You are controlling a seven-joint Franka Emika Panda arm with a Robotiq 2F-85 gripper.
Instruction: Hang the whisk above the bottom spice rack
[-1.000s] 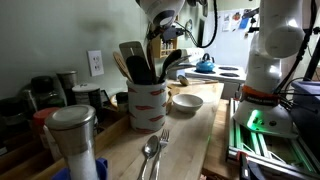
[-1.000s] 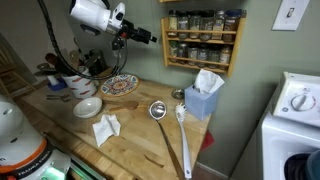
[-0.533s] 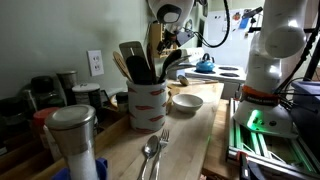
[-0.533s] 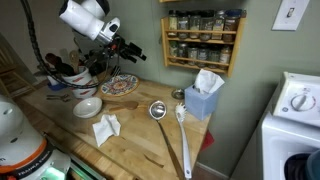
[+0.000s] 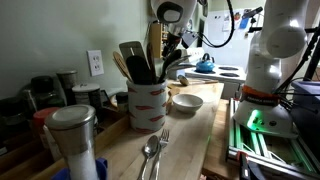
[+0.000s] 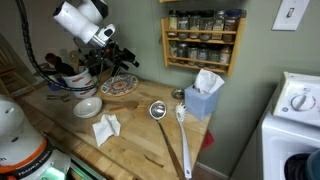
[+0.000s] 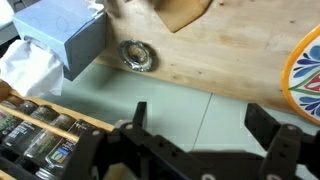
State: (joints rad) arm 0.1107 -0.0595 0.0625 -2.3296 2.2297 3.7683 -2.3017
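Exterior views, low-near and high, share the countertop (image 6: 140, 135); wrist looks down, perhaps inverted.

In an exterior view the spice rack (image 6: 203, 40) hangs on the wall above the back of the counter (image 6: 140, 145); the tissue box (image 6: 205, 98) sits beneath it, by the counter's right end; a plate (image 6: 118, 86) lies left of the box, a bowl (image 6: 87, 107) in front of the plate, a napkin (image 6: 106, 127) closer to me again; a ladle (image 6: 158, 110) and a long spoon (image 6: 184, 140) lie between napkin and box; the utensil crock (image 6: 68, 75) stands behind the bowl, far left; a stove (image 6: 295, 110) stands right of the counter.
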